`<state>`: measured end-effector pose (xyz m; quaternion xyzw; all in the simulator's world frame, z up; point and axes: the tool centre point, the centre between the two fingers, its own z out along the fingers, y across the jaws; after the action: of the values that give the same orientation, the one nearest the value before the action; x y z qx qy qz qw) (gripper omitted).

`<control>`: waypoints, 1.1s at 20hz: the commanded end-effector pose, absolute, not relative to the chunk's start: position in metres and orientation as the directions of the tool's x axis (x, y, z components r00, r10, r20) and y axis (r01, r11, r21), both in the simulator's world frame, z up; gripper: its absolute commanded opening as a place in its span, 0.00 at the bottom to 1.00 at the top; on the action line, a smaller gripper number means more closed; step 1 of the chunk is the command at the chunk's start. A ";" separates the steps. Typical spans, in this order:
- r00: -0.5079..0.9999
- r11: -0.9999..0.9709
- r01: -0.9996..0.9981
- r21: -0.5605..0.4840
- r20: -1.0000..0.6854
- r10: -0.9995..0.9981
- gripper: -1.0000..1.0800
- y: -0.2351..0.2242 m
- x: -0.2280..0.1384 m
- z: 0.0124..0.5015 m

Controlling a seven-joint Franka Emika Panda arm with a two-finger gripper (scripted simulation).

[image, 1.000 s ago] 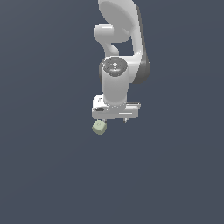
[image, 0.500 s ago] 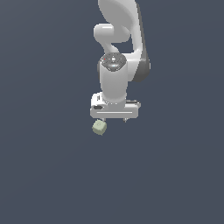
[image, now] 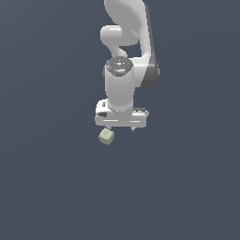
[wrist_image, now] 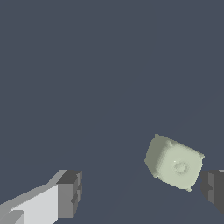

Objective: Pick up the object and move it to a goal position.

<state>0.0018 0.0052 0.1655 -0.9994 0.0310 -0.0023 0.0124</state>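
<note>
The object is a small pale yellowish-green cube (image: 106,136) lying on the dark grey floor. In the exterior view it sits just below the left end of my white gripper (image: 121,128), which points down over it. In the wrist view the cube (wrist_image: 175,162) lies between the two dark fingertips, close to one finger (wrist_image: 213,187) and far from the other (wrist_image: 70,193). The gripper (wrist_image: 142,189) is open and holds nothing. The jaws stand wide apart and do not touch the cube.
The white arm (image: 124,42) rises above the gripper toward the top of the exterior view. A flat, plain dark grey floor (image: 51,178) surrounds the cube on all sides.
The wrist and hand have shifted very slightly toward the exterior view's left. The cube has not moved. The gripper stays open.
</note>
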 end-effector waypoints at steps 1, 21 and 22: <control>0.995 -0.995 -0.096 -0.024 0.002 -0.096 0.96 -0.002 -0.001 0.158; 0.904 -0.904 -0.426 0.000 -0.001 -0.426 0.96 -0.071 -0.038 0.090; 0.904 -0.904 -0.426 0.000 -0.001 -0.426 0.96 -0.071 -0.038 0.090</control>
<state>-0.0383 -0.0714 0.0900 -0.9758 0.2188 0.0007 0.0002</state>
